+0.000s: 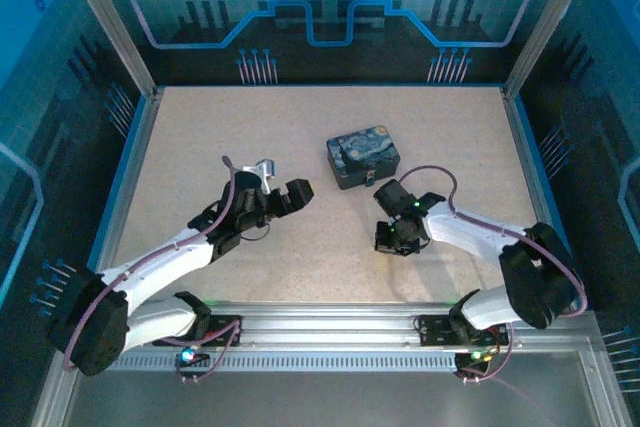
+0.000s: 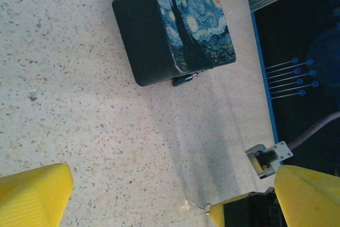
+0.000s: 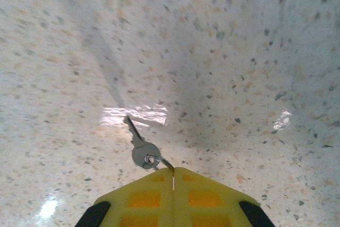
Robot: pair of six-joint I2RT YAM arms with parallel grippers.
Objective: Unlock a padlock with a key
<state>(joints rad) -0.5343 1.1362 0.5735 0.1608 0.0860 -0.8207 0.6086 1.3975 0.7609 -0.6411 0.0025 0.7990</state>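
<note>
Yellow fingers of the right claw point(image 3: 173, 171) are clenched together, pinching the small wire ring of the key point(image 3: 139, 144), whose blade points away from the claw, low over the speckled table point(image 3: 239, 51). Further left, the left claw point(image 2: 171, 182) is released, fingers spread wide, facing the painted tin point(image 2: 159, 35). At the tin's front edge sits the padlock point(image 2: 183, 80), well apart from the key
</note>
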